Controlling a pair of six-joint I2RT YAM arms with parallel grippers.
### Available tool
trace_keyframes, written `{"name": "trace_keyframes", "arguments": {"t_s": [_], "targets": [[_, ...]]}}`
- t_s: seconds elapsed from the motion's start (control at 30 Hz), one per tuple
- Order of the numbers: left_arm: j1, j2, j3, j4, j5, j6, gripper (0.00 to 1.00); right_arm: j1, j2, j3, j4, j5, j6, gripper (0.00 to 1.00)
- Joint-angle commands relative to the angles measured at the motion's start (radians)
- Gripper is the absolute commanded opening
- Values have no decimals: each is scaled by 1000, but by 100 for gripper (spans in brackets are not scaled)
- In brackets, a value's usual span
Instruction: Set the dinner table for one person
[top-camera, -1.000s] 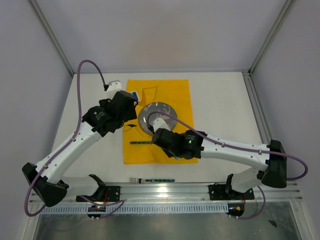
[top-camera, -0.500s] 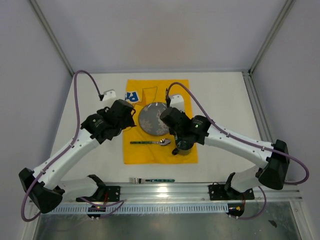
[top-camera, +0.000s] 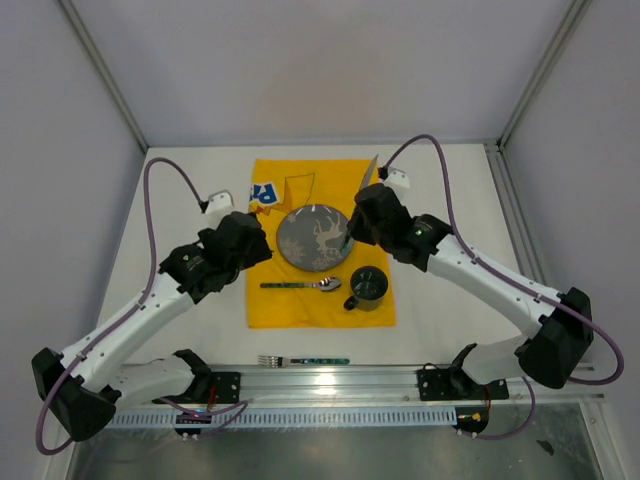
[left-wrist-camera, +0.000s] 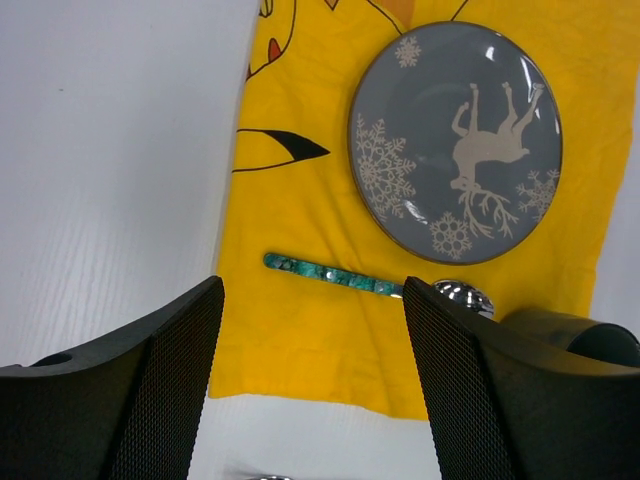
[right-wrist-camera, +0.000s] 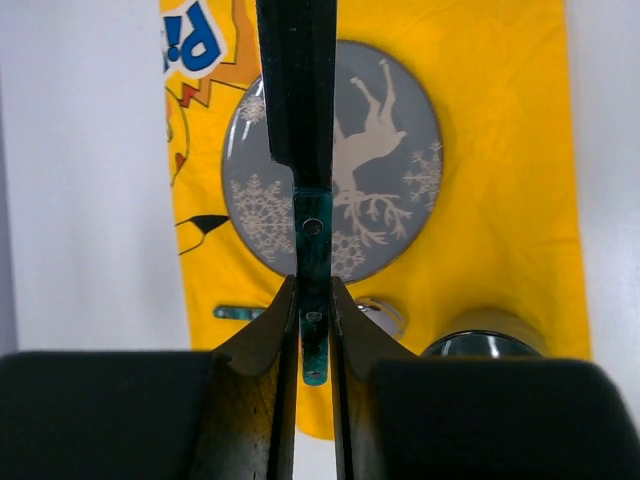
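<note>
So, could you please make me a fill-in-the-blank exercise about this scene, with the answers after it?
1. The plate lies on the yellow ___.
2. The fork lies off it, on the bare ___.
3. The left tool is ___ and empty.
4. The right tool is shut on a ___.

Missing words: cloth; table; open; knife.
</note>
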Motion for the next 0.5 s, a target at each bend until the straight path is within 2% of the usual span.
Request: {"name": "trace_keyframes", "arguments": {"t_s": [0.0,0.1,0.2,0.27,0.47], "targets": [[-1,-21,-17,100,24,14,75,-9,-15,-6,109,-95,188,3],[-2,-21,-40,181,124,35,74,-24,15,-12,128,-154,248,3],[-8,-3,-56,299,273,141,73,-29,57,-11,145,-198,299,3],[-16,31,-33,309,329,233,69,-29,81,-9,146,-222,325,3],[-16,71,27,283,377,339,71,-29,100,-2,148,-199,330,3]]}}
